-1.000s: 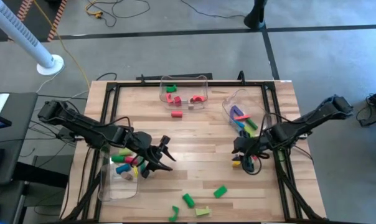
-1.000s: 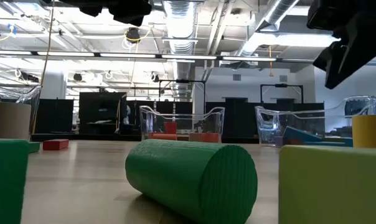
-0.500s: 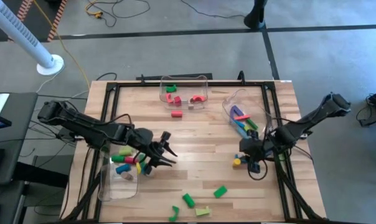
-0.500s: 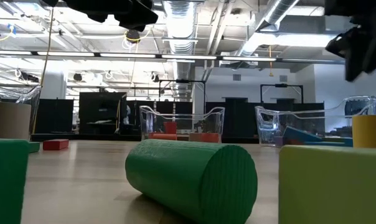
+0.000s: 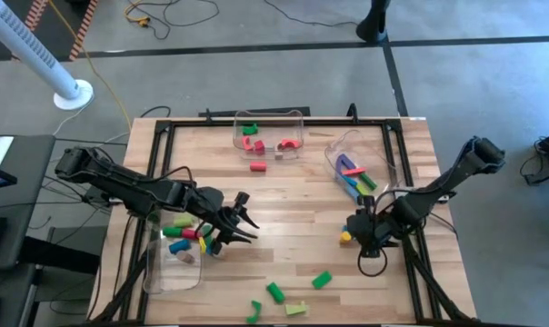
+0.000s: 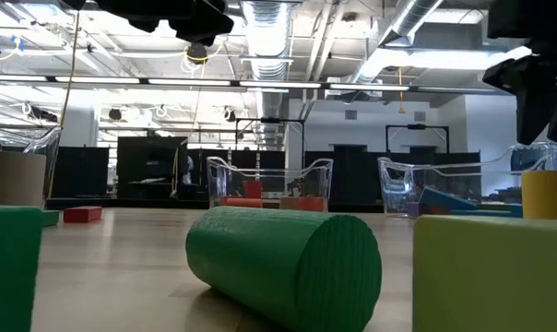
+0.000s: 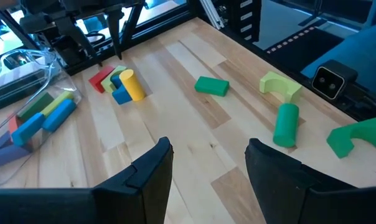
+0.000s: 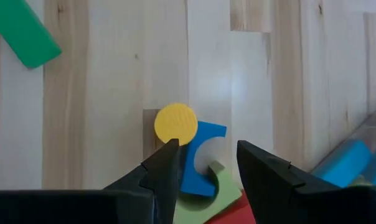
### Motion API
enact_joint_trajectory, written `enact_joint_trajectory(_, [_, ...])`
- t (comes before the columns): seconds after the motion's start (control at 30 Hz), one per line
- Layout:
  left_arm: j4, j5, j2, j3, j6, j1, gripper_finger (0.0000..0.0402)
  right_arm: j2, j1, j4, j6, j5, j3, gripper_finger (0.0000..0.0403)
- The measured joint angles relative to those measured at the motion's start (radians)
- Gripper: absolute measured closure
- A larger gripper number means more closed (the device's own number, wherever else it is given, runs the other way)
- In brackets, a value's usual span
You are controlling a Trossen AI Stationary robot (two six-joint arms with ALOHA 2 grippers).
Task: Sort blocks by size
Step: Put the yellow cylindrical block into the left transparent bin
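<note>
Closest to the low camera, four blocks lie unsorted at the table's near edge: a green cylinder [image 5: 274, 292], a pale yellow-green arch [image 5: 295, 309], a green arch [image 5: 254, 312] and a green bar [image 5: 322, 280], all well apart from any bin. Farther in, my right gripper [image 5: 358, 229] hangs with its fingers spread and nothing between them, directly above a small cluster on the bare wood where a yellow cylinder [image 8: 175, 123] stands touching a blue arch [image 8: 200, 157], with a pale green piece and a red one beside them. My left gripper [image 5: 236, 221] hovers near mid-table, fingers likewise parted and empty, just beside the clear bin at the left edge [image 5: 153, 274], which holds a mix of green, blue, pink and yellow blocks. Beyond my right gripper, a tilted bin [image 5: 340, 143] holds long blue, green and purple bars; at the far edge a third bin [image 5: 269, 115] holds red and green pieces, with one red block [image 5: 257, 166] lying on the wood just outside it. I judge the sort well advanced but unfinished, with some nine blocks left outside the bins. No brand, label or writing can be read anywhere.
</note>
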Motion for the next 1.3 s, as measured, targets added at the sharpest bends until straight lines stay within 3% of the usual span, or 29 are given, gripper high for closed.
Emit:
enact_joint_trajectory(0.23, [0.012, -0.012, 0.000, 0.000, -0.008, 0.000, 0.0210, 0.001, -0.001, 0.028, -0.002, -0.009, 0.000, 0.0202])
enact_joint_trajectory(0.57, [0.024, -0.012, 0.000, -0.001, -0.013, 0.000, 0.0210, 0.049, 0.000, 0.077, 0.024, -0.009, -0.001, 0.0130])
enact_joint_trajectory(1.3, [0.024, -0.008, 0.000, -0.001, -0.031, 0.000, 0.0210, 0.251, -0.004, 0.143, 0.050, -0.040, -0.002, 0.0141])
